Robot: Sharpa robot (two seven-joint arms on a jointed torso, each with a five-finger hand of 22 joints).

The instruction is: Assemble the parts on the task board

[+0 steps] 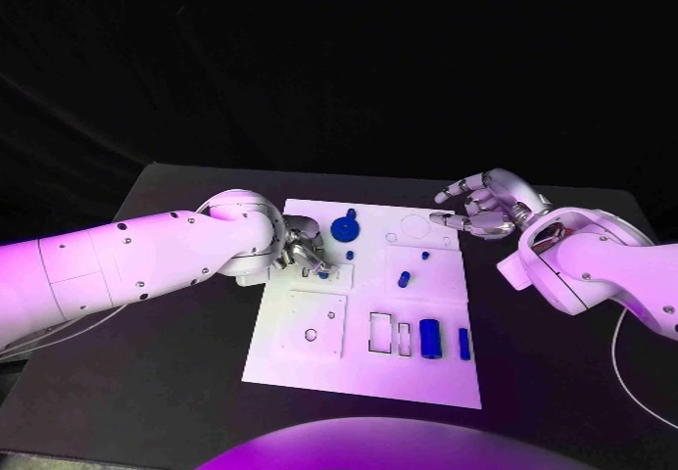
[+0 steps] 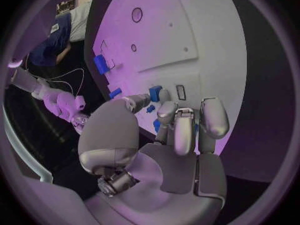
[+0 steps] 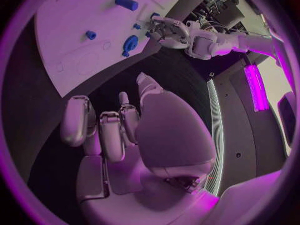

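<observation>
- Head view: left hand (image 1: 300, 247) hovers over the task board (image 1: 361, 382) at nine o'clock, fingers curled over a small blue part (image 1: 323, 275); whether it grips it, I cannot tell.
- Right hand (image 1: 480, 208) hovers at two o'clock, fingers curled, holding nothing.
- Right wrist view: blue cylinder (image 3: 126, 3) lies on the board.

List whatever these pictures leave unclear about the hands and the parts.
- Left hand, head view: its own fingers hide whether it holds a part.
- Same hand, left wrist view: fingers cover a blue part; grip unclear.
- Board markings: too small to read.
</observation>
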